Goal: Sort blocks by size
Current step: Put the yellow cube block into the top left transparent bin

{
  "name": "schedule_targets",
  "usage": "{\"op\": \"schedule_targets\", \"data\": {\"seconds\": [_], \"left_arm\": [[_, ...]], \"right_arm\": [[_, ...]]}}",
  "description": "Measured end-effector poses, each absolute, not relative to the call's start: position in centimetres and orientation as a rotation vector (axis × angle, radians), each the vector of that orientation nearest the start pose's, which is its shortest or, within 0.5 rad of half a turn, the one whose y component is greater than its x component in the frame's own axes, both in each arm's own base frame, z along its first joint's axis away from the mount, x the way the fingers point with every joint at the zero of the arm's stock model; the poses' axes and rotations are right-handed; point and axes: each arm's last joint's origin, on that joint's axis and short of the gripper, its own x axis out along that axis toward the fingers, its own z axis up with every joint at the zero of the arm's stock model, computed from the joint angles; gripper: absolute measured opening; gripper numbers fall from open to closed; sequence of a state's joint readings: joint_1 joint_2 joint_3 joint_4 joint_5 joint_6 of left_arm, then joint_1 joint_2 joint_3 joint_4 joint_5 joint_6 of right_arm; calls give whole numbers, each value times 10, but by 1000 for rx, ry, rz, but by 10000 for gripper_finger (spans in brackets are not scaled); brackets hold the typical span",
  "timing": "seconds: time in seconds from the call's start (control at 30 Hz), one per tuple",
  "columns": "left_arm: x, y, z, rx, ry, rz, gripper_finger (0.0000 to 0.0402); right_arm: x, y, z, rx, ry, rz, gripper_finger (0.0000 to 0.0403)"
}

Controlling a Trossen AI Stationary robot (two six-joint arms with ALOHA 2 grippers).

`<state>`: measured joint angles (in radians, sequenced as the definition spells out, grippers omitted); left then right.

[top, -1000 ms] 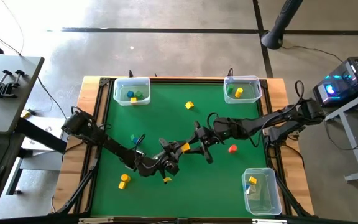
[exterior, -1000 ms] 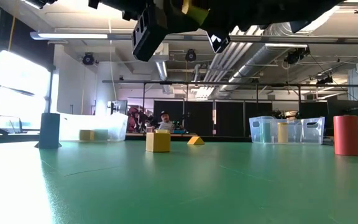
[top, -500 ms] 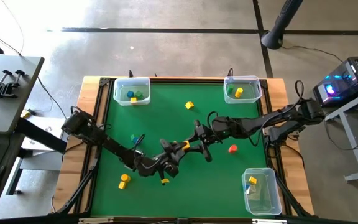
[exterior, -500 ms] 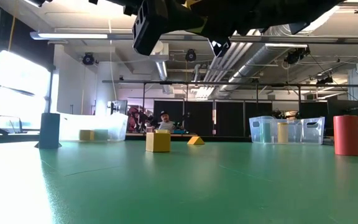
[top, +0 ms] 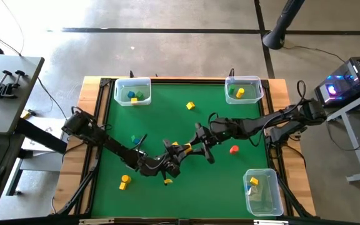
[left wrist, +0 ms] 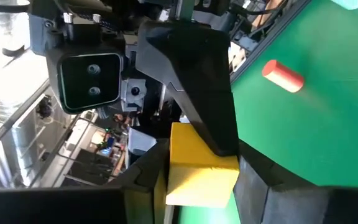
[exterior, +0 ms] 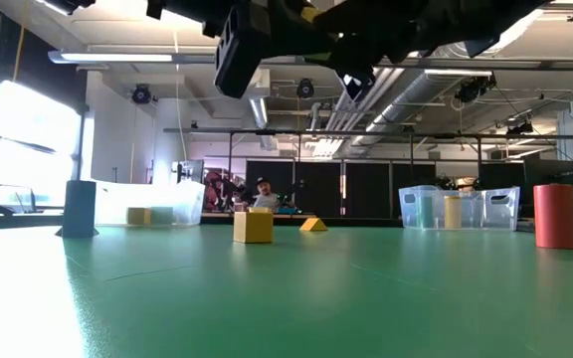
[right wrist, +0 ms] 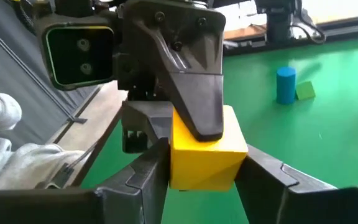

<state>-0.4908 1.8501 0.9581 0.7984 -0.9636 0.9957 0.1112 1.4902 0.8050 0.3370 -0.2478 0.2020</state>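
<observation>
Over the table's middle my two grippers meet nose to nose around one yellow block (top: pixel 184 147), held high above the green mat. My left gripper (top: pixel 175 153) reaches in from the left and my right gripper (top: pixel 192 147) from the right. The left is shut on it and the right is opening. The other blocks rest on the mat. They are a yellow one (top: pixel 190 105), a red cylinder (top: pixel 234 149), a blue and green pair (top: pixel 134 139), a yellow cylinder (top: pixel 125 181) and a small yellow piece (top: pixel 167 182). My left gripper pinches two opposite sides of the yellow block (left wrist: pixel 174 180) between its two fingers. It comes in level from the table's left. The block is clear of the mat. My right gripper's finger (left wrist: pixel 197 93) lies over a third face, crosswise to mine. My right gripper has the same block's other two opposite sides (right wrist: pixel 178 168) between its fingers, coming from the table's right and slanting slightly down. The left gripper's finger (right wrist: pixel 191 93) covers the block's face toward the camera. The block is lifted clear of the table.
Three clear bins stand on the mat. One is at the far left (top: pixel 132 91) and one at the far right (top: pixel 243 88), both with blocks inside, and one is at the near right (top: pixel 261 190). A wooden rim (top: pixel 95 125) frames the table. Open mat lies near the middle front.
Both grippers have stayed together over the table's middle with the yellow block between them. Their wrists have rolled slightly. In the low view less of the block shows than a second ago.
</observation>
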Motion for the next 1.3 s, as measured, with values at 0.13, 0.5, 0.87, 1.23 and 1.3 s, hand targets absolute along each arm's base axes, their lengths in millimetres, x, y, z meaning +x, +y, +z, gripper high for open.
{"op": "schedule_targets", "data": {"seconds": [0.13,0.5,0.87,1.23,1.3], "left_arm": [[342,-161,195,1023,296,388,111],[336,-160,208,1008,446,626,111],[284,-24,266,360,646,759,110],[195,154,238,-287,1154,1066,110],[184,174,230,-349,1192,1114,111]], "right_arm": [[313,41,223,223,408,309,168],[307,39,210,178,543,264,169],[299,76,207,88,553,67,170],[288,107,210,-19,475,-104,170],[288,108,210,-22,473,-109,170]]}}
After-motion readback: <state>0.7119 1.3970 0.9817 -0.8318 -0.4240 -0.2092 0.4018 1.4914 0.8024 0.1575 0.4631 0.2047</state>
